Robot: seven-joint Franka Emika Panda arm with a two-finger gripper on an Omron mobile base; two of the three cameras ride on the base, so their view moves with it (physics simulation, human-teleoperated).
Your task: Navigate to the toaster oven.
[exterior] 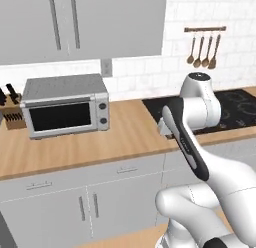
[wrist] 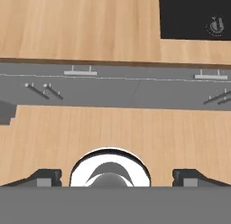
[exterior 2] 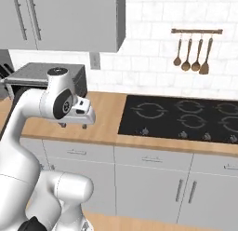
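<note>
Silver-grey and boxy, the toaster oven [exterior: 66,106] stands on the wooden desk [exterior: 130,134] against the white tiled wall, well to the left of the black cooktop [exterior 2: 179,117]. Its long axis runs along the wall, with the dark glass window and bar handle facing out toward the room. The arm is folded up in front of the cabinets, and the pincer [wrist: 116,178] points down at the floor and the drawer fronts; its two finger tips stand wide apart with nothing between them. From the pincer, the oven lies off to the robot's left and a little ahead, across a bare stretch of desk. In the right base view the arm's elbow covers most of the appliance. The base likely needs to shift left until the oven sits squarely in front
</note>
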